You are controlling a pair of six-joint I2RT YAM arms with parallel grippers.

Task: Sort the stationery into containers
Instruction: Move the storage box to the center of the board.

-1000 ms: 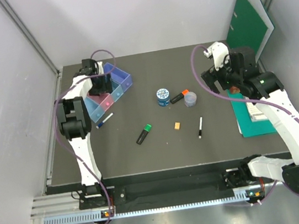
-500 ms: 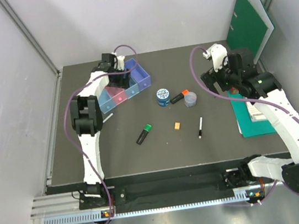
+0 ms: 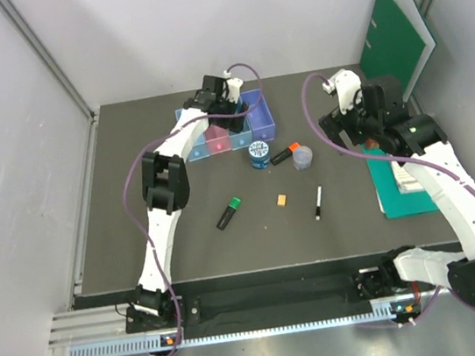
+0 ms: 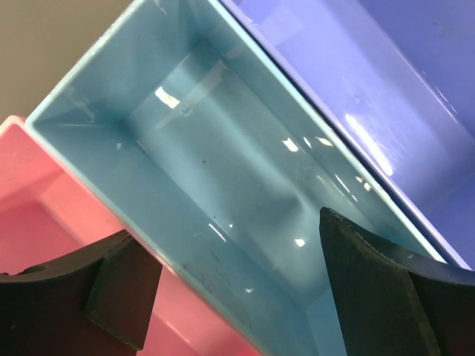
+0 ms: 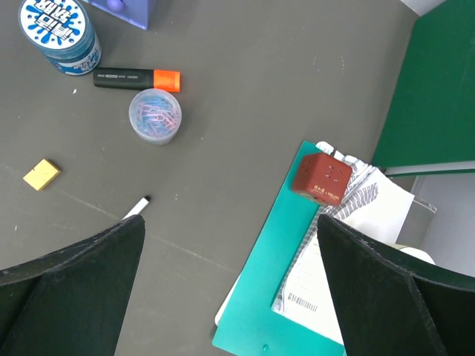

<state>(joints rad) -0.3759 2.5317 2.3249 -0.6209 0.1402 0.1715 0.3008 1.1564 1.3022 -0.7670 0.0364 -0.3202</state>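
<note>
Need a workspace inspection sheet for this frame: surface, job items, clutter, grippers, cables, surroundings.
Surface: dark grey tabletop.
Job's things: row of four joined plastic trays at the back; in front, blue patterned round tin, orange-capped black highlighter, grey-lilac round pot, green-capped black highlighter, small orange eraser, one thin pen.
Clutter: green ring binder; teal flat tray holding papers and a red-brown cube.
Grippers: left gripper straddles a light blue compartment, grip unclear; right gripper open, empty.
Cables: purple cables loop off both arms.
Surroundings: pale walls; metal rail at near edge.
</note>
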